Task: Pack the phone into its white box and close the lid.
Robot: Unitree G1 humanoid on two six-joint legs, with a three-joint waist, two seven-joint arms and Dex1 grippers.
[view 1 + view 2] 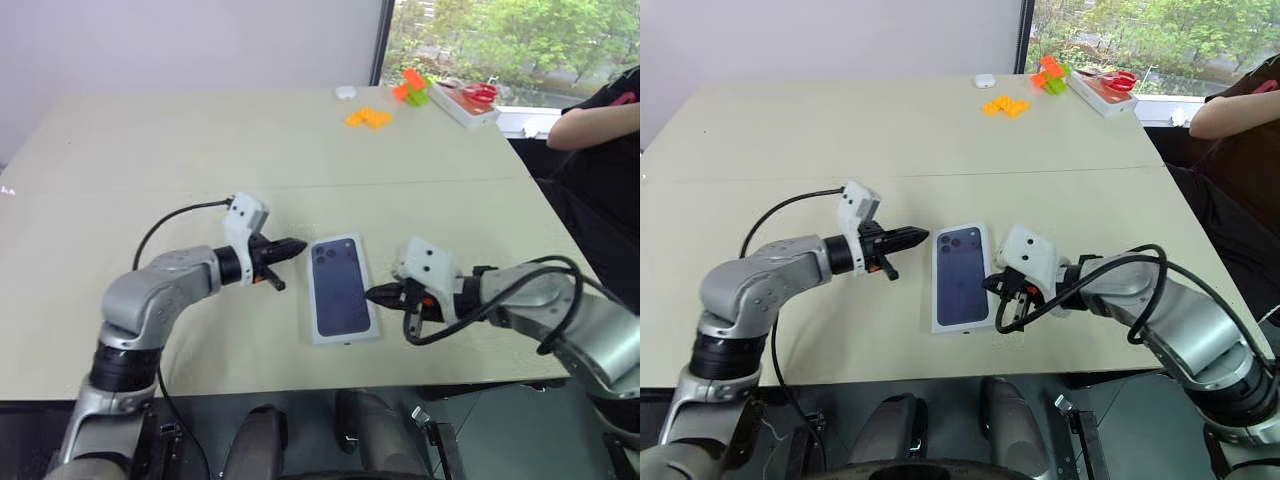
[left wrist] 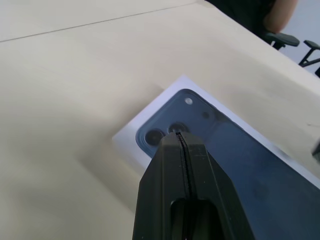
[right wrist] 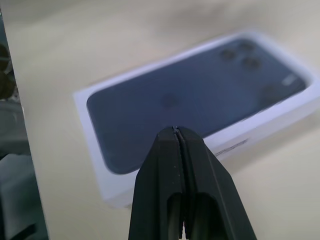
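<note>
The lid (image 1: 342, 288), white with a dark blue phone picture on its top face, lies flat near the table's front edge and looks seated on the white box, whose tray I cannot tell apart from it. The phone is hidden. My left gripper (image 1: 296, 246) is shut and empty, hovering just left of the lid's far corner; in the left wrist view its tips (image 2: 182, 138) point at the printed camera cluster on the lid (image 2: 225, 150). My right gripper (image 1: 373, 294) is shut and empty, close to the lid's right long side, and faces the lid (image 3: 190, 100) in the right wrist view.
Orange bricks (image 1: 368, 117) and orange-green bricks (image 1: 412, 85) lie at the far right, beside a white tray (image 1: 465, 100) holding red things. A small white object (image 1: 345, 92) sits near them. A person's arm (image 1: 595, 125) rests beyond the table's right edge.
</note>
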